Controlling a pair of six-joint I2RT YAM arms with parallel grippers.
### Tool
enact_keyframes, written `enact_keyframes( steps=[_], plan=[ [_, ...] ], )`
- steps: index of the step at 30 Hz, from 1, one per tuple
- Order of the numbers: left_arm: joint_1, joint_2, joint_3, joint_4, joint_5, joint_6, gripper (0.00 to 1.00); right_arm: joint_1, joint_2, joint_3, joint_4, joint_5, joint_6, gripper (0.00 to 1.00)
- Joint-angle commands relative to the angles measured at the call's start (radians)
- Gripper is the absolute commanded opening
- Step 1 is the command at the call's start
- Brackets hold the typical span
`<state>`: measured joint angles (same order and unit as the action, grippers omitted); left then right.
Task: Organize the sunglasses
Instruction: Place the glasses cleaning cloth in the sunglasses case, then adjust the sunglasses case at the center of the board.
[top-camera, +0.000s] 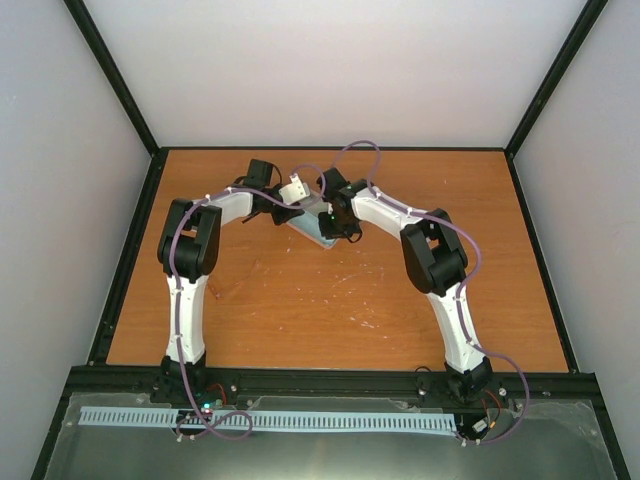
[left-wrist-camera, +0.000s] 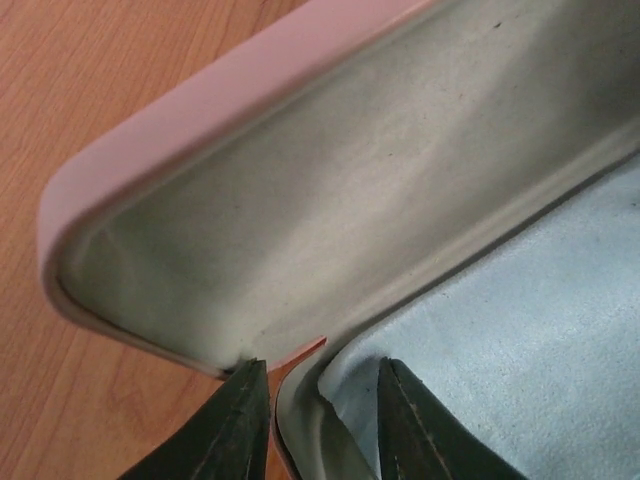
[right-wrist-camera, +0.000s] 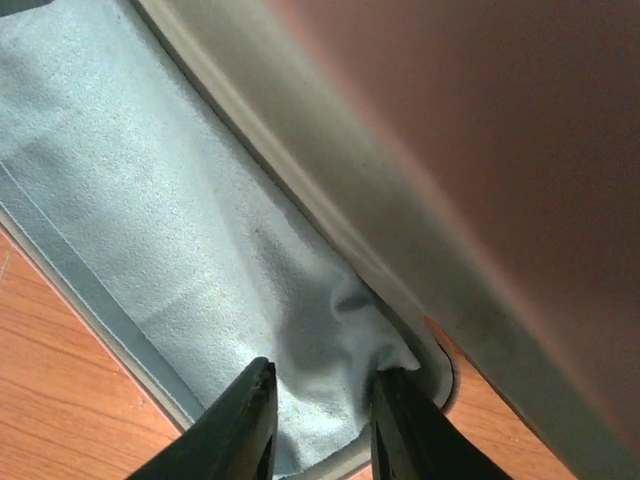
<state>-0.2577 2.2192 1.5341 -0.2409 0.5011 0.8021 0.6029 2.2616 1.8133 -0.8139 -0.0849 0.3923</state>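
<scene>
Sunglasses case (top-camera: 318, 230) sits open near the middle of the far edge of the surface (top-camera: 300, 310), between left tool (top-camera: 283, 212) and right tool (top-camera: 338, 228). Left wrist: pink lid (left-wrist-camera: 200, 110) up, jaws narrow, straddling the case rim with gaps showing. Right wrist: jaws narrow, apart, over blue cloth (right-wrist-camera: 150, 180) inside the case.

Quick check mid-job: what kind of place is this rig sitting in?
Likely a lab test cell: plain white walls, a black frame, and a wooden table with the left arm and right arm bolted on.
</scene>
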Motion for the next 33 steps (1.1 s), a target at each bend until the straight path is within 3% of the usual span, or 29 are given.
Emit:
enact_keyframes(
  steps=[1,15,17,20,21,23,24,33],
  plan=[
    [0.012,-0.045,0.002,-0.013,0.013,-0.005,0.31,0.019,-0.044,0.007,-0.013,0.047,0.013,0.3],
    [0.059,-0.139,-0.022,-0.093,0.122,-0.122,0.28,0.028,-0.192,-0.069,0.015,0.099,0.045,0.41],
    [0.066,-0.163,-0.056,-0.081,0.114,-0.143,0.22,0.029,-0.227,-0.098,0.01,0.11,0.054,0.45],
    [0.079,-0.196,-0.118,-0.042,0.075,-0.171,0.02,0.029,-0.312,-0.186,0.013,0.166,0.101,0.49],
    [0.081,-0.196,-0.13,-0.028,0.053,-0.175,0.01,0.029,-0.344,-0.231,0.024,0.19,0.126,0.46],
    [0.084,-0.189,-0.144,-0.016,0.025,-0.182,0.01,0.022,-0.384,-0.302,0.035,0.24,0.188,0.15],
    [0.085,-0.18,-0.14,-0.014,0.013,-0.189,0.01,0.016,-0.388,-0.33,0.037,0.239,0.209,0.05],
    [0.086,-0.071,-0.027,-0.054,-0.015,-0.257,0.01,-0.037,-0.231,-0.282,0.056,0.2,0.282,0.03]
  ],
)
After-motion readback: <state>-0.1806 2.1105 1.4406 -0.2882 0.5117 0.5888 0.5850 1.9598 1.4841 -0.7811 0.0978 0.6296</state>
